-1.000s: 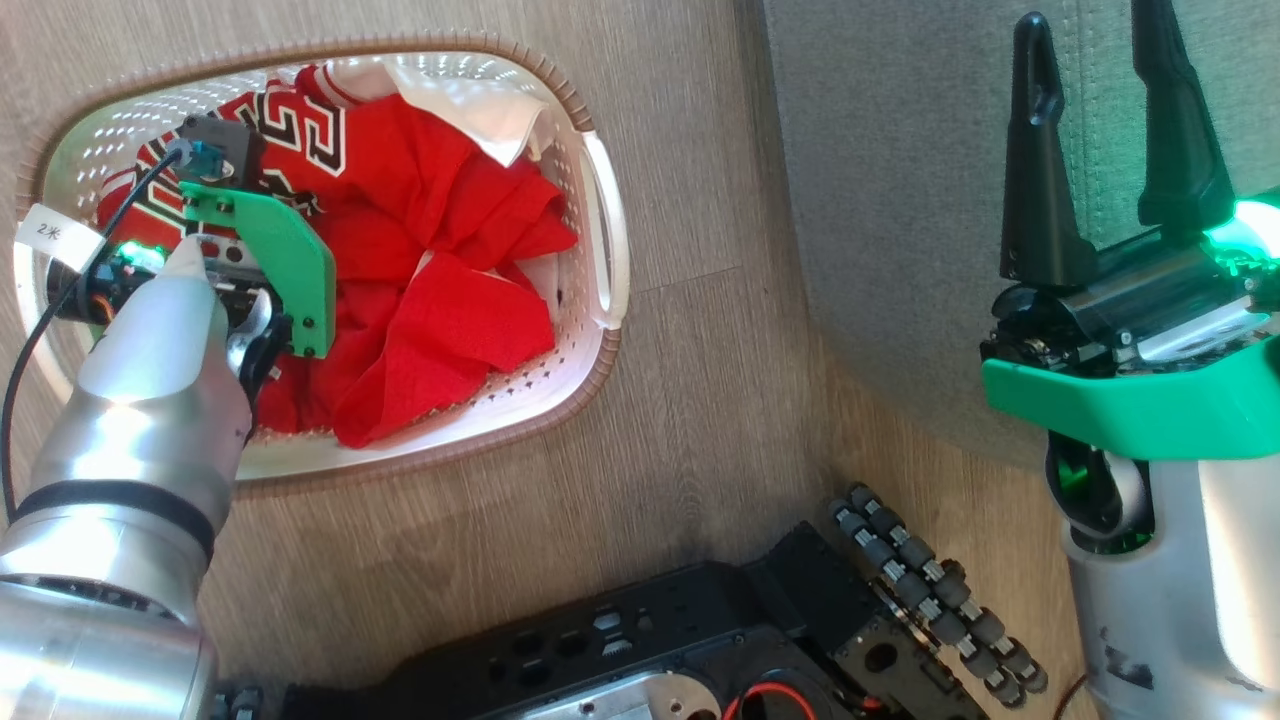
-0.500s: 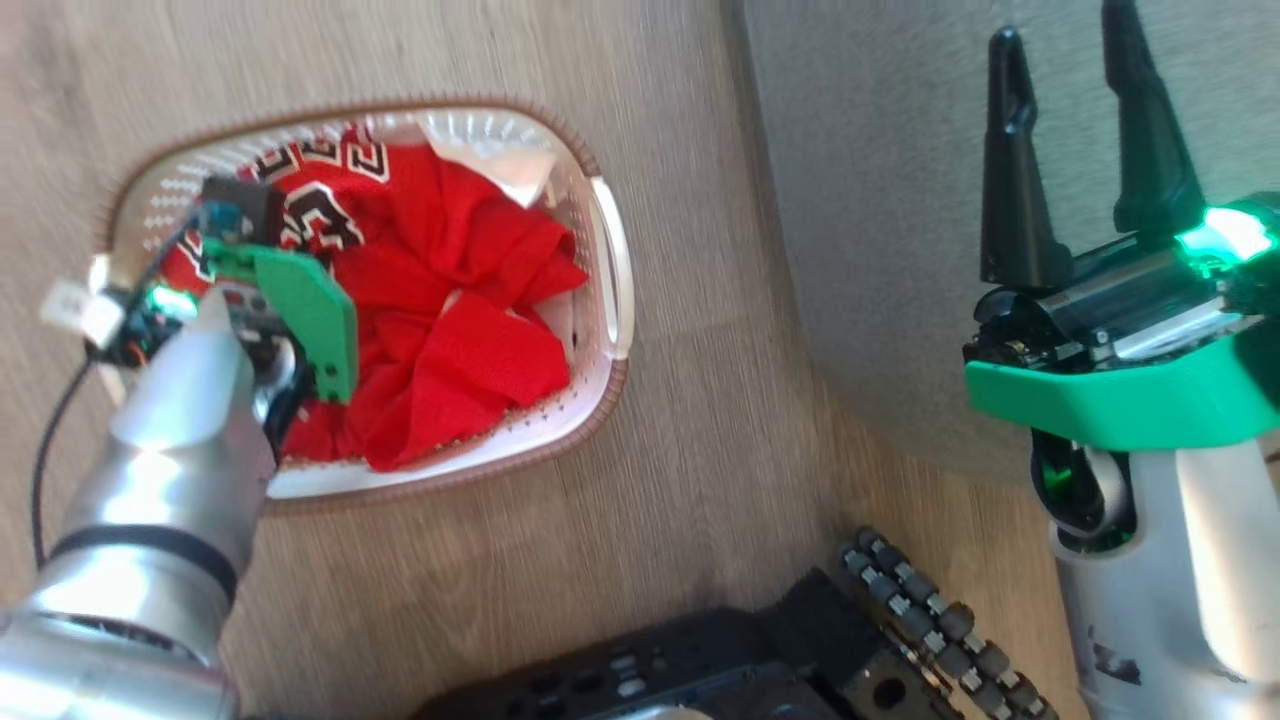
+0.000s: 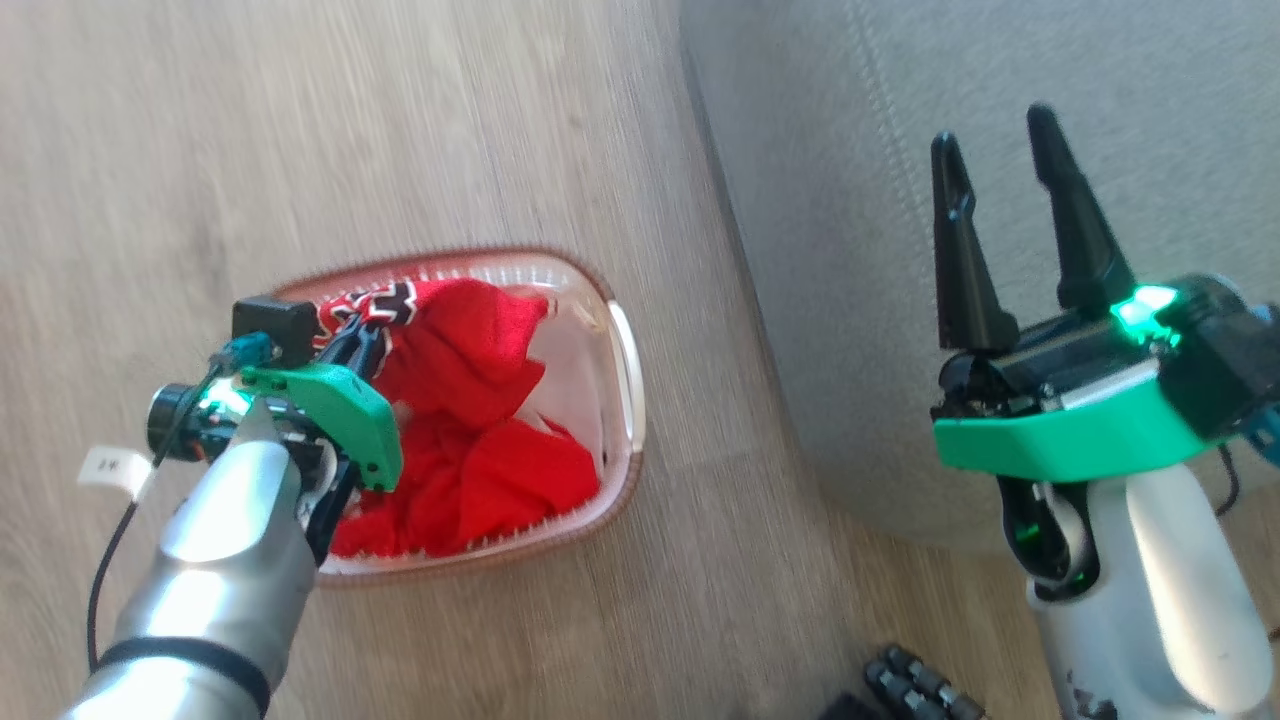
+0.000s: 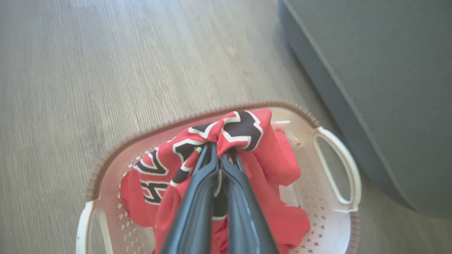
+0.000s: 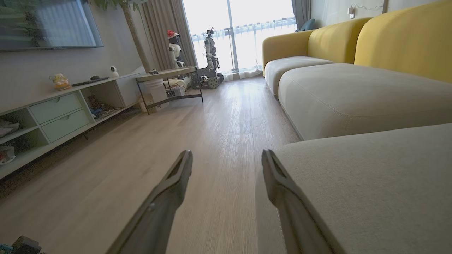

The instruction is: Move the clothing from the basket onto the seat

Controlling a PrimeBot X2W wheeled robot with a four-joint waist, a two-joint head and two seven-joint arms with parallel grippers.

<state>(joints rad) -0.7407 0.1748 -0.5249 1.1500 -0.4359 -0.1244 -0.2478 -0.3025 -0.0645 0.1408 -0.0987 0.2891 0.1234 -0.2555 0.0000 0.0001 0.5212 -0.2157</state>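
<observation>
**Caller:** What is on the left?

**Operator:** In my head view, my silver left arm (image 3: 230, 540) reaches up from the lower left corner to the basket (image 3: 575, 345). My left claw (image 4: 220, 153) is pinched together on a fold of the jersey (image 4: 243, 128). My left wrist view shows both dark fingers (image 4: 197, 197) pressed side by side. Red cloth with a black, white-edged numeral bunches over their tips.

**Caller:** Where is the clothing?

**Operator:** The clothing (image 3: 480, 420) is in the basket, a crumpled red heap. The pinched fold sits at the heap's far left end, near the brown rim (image 3: 460, 252). The rest of the cloth drapes down from it between the white walls. The basket stands on the wooden floor (image 3: 300, 150), with one white handle (image 3: 630, 360) facing the seat.

**Caller:** And to the right?

**Operator:** The seat (image 3: 830, 200) is a grey-green cushion near the basket, with a strip of floor between them. A stitched seam (image 3: 890, 150) runs along its edge. My right claw (image 3: 992, 125) shows in front of the seat, pointing up the picture, its two dark fingers well apart. In my right wrist view the spread fingers frame the floor, with the seat at the lower right. Beyond it is a sofa (image 5: 353, 38) with yellow backs.
</observation>
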